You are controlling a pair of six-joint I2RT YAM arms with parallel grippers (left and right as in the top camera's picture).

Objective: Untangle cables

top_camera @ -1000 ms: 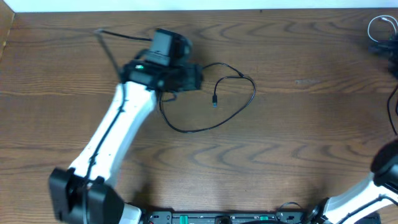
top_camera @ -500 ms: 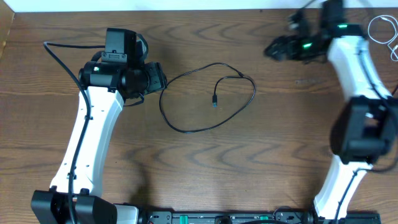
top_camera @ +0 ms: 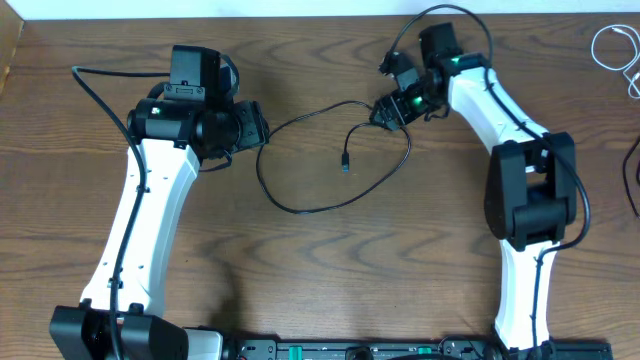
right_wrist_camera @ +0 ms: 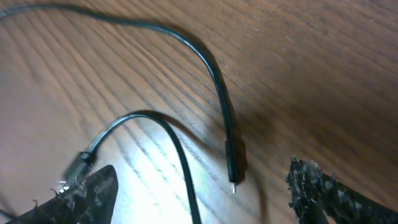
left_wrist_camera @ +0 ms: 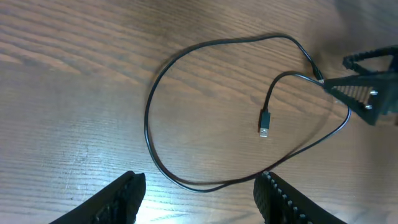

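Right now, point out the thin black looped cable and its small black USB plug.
Thin black looped cable (left_wrist_camera: 147, 118): left wrist view, loop's left side.
Small black USB plug (left_wrist_camera: 265, 118): left wrist view, plug body.

Dark wood-grain table (top_camera: 330, 270), a pale strip (top_camera: 200, 8), perhaps a wall, along its far edge

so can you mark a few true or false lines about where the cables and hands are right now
1. The black cable lies in a loose loop on the table. True.
2. The left hand grips the black cable. False: it is open and empty, with the loop lying ahead of it.
3. The right hand is open over one plug end of the black cable. True.
4. The white cable crosses the black one. False: it lies apart, at the table's far right corner.
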